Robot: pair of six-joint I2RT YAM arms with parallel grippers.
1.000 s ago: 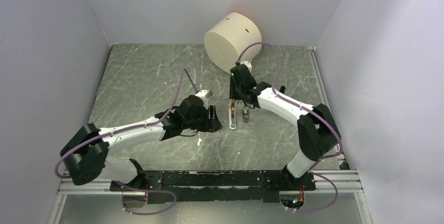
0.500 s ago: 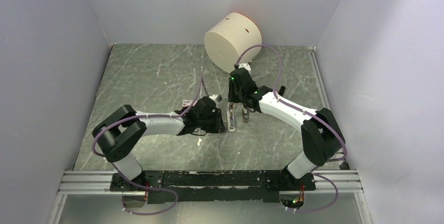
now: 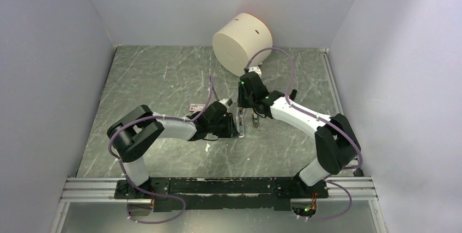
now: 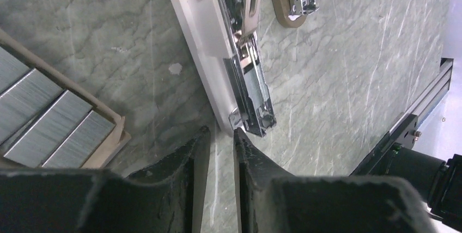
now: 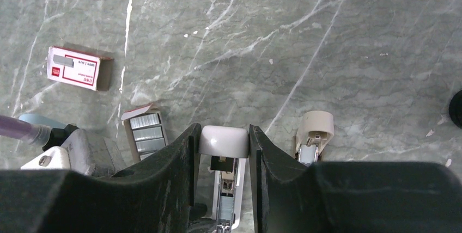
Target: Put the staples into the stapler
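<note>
The stapler (image 5: 223, 141) lies opened up near the middle of the counter (image 3: 152, 75), a little toward the near edge. The right hand (image 5: 222, 133) is clenched on the rounded end of its raised top cover and holds it up. Its metal channel (image 4: 251, 89) faces up, and I see no strip in it. The staples (image 4: 52, 127) sit in rows in a cardboard tray (image 4: 109, 146) just beside the stapler, on its left-edge side, none lifted. The left hand (image 4: 222, 134) hovers at the channel's front tip and grasps nothing that shows. Its fingers (image 4: 182, 165) are drawn almost together, with bare counter visible through the thin gap.

The step in hand looks like closing the left hand on the stapler's front tip. To fetch a strip later, the left hand should spread wider over the tray and take a single strip by its long sides (a skewed pinch would likely snap it). It should then carry the strip level and lower it legs-down along the channel, not across it. The right hand's grip is what holds the cover up. A tan part (image 4: 283, 18) lies just beside the stapler toward the right edge and is best avoided.
</note>
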